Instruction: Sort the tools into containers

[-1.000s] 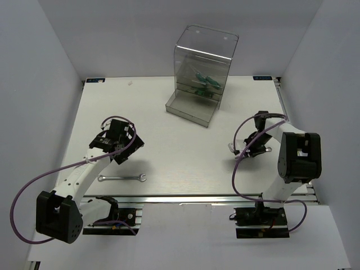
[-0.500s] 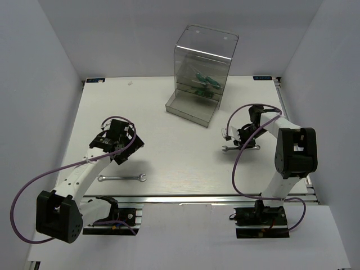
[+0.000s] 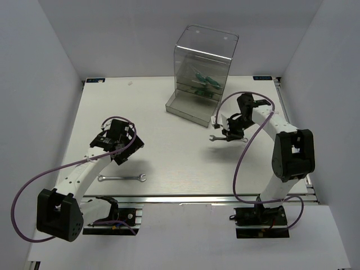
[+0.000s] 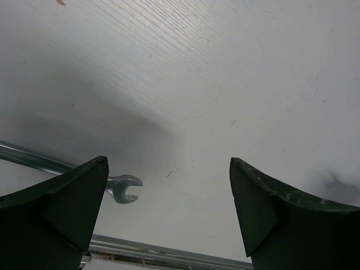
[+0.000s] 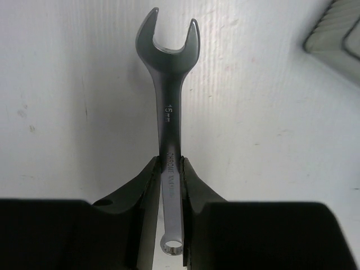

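My right gripper [image 3: 229, 134] is shut on a silver wrench [image 5: 169, 112], whose open end [image 3: 214, 138] sticks out to the left above the table. It hangs just right of the pulled-out bottom drawer [image 3: 190, 109] of the clear plastic cabinet [image 3: 205, 59]. Green-and-black screwdrivers [image 3: 203, 83] lie in the cabinet's upper drawers. A second silver wrench [image 3: 122, 178] lies flat near the front edge; its open end shows in the left wrist view [image 4: 125, 188]. My left gripper [image 3: 125, 153] is open and empty, just above and behind that wrench.
A metal rail [image 3: 197, 198] runs along the table's front edge. White walls close in the table on the left, back and right. A corner of the drawer shows at the top right of the right wrist view [image 5: 337, 28].
My right gripper has carried its wrench up and to the left, from the right middle of the table toward the open drawer. The left arm has not moved.
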{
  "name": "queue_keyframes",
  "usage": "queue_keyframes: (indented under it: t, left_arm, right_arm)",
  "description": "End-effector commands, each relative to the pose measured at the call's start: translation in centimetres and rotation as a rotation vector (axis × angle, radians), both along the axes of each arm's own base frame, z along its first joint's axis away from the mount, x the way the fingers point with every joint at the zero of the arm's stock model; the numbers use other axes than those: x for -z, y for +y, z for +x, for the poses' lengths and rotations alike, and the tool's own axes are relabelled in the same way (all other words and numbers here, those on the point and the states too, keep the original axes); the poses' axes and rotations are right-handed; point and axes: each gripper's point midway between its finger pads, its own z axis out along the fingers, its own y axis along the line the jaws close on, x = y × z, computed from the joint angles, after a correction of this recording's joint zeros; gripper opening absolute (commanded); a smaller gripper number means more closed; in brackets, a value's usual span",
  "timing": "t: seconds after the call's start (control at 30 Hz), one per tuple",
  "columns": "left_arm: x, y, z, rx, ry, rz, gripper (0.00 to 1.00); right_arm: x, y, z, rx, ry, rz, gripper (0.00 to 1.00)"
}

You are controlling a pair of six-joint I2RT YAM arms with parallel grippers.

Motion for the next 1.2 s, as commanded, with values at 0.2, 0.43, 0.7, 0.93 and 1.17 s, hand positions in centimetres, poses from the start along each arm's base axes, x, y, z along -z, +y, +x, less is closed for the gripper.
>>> queue_keyframes:
  t: [0.2,0.43,0.7,0.93,1.17]
  left_arm:
    - [0.3,0.8,-1.0,-0.012,0.011,0.022,0.98]
    - [0.5,1.8,-2.4,-0.047,0.043,0.051,0.98]
    - [1.4,3.1,-4.7,-0.243,0.089,0.029,0.98]
    - [2.9,3.9,-5.6,-0.375,0.155,0.037,0.98]
    - [4.1,4.2,-5.2,-0.426,0.217,0.050,0.94]
  right_arm:
    - [-8.3,8.1,4.7,0.209,-0.004,0.127,0.00]
    - [-11.4,14.8,12.9,0.418,-0.118,0.189,0.00]
    - [-6.1,18.3,17.8,0.483,-0.169,0.147,0.00]
    - [-4.1,17.6,20.1,0.512,-0.247,0.116,0.31]
    - [-7.9,17.4,18.7,0.511,-0.252,0.194,0.59]
